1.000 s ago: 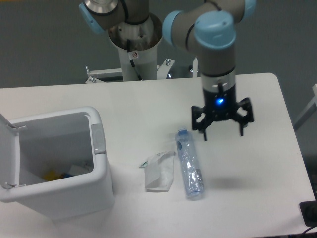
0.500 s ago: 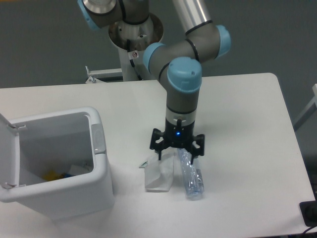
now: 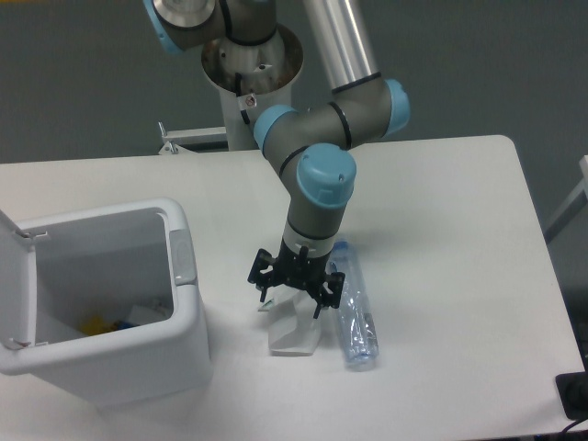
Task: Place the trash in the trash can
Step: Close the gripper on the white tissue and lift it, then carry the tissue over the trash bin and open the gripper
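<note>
I have the end effector point(image 3: 295, 290) low over the top end of the wrapper point(image 3: 296, 329), fingers spread apart, nothing held. One fingertip sits past the wrapper's 9 o'clock edge, the other near its 3 o'clock edge, close to the bottle point(image 3: 353, 310). Whether the tips touch the table point(image 3: 459, 239) I cannot tell.

The wrapper lies flat at table centre, the bottle just beside it at 3 o'clock, blue cap toward 12. The bin point(image 3: 110, 303) stands well apart at 9 o'clock, lid open, some bits already inside.

My read: I'm on the grasp of the wrapper, and neither trash item is binned yet. To do it well I would:
- come straight down until the tips meet the table, since flat paper gives nothing to pinch otherwise;
- close slowly so the paper buckles up between the fingers instead of sliding out;
- keep the 3 o'clock finger off the bottle, which looks round enough to roll away if nudged;
- lift well clear of the bin rim before swinging to 9 o'clock, and release over the opening.

No brand, label or writing is legible on the wrapper, bottle, bin or arm.
</note>
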You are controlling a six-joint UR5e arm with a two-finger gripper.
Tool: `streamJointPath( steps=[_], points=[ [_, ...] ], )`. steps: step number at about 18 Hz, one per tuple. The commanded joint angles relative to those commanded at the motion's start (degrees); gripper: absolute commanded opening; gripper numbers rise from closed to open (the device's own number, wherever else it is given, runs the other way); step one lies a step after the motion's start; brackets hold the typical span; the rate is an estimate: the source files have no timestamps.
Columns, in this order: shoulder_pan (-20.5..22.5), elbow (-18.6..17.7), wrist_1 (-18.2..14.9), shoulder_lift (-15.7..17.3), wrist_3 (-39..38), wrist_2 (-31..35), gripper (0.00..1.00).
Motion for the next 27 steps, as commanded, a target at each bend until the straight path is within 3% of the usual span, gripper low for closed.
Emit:
streamJointPath(
  steps=[2, 6, 9, 12, 16, 20, 23, 25, 27],
  points=[
    [-0.44, 0.09, 0.36, -0.26, -0.09, 0.09, 0.57],
    [-0.53, 0.00, 0.36, -0.35, -0.09, 0.17, 0.30],
    [-0.62, 0.09, 0.36, -0.35, -0.18, 0.00, 0.02],
    [-0.62, 0.87, 0.36, -0.18, -0.18, -0.26, 0.00],
    [0.08, 5.96, 0.36, 1.66, -4.73, -5.95, 0.00],
    [2.72, 16.76, 0.27, 3.25, -10.71, -12.13, 0.00],
    [5.70, 24.76, 0.27, 4.47, -21.50, -19.22, 0.00],
    [5.98, 28.29, 0.27, 8.06, -29.24, -22.41, 0.00],
    [5.02, 27.51, 0.10, 11.66, -32.50, -22.41, 0.00]
  ],
)
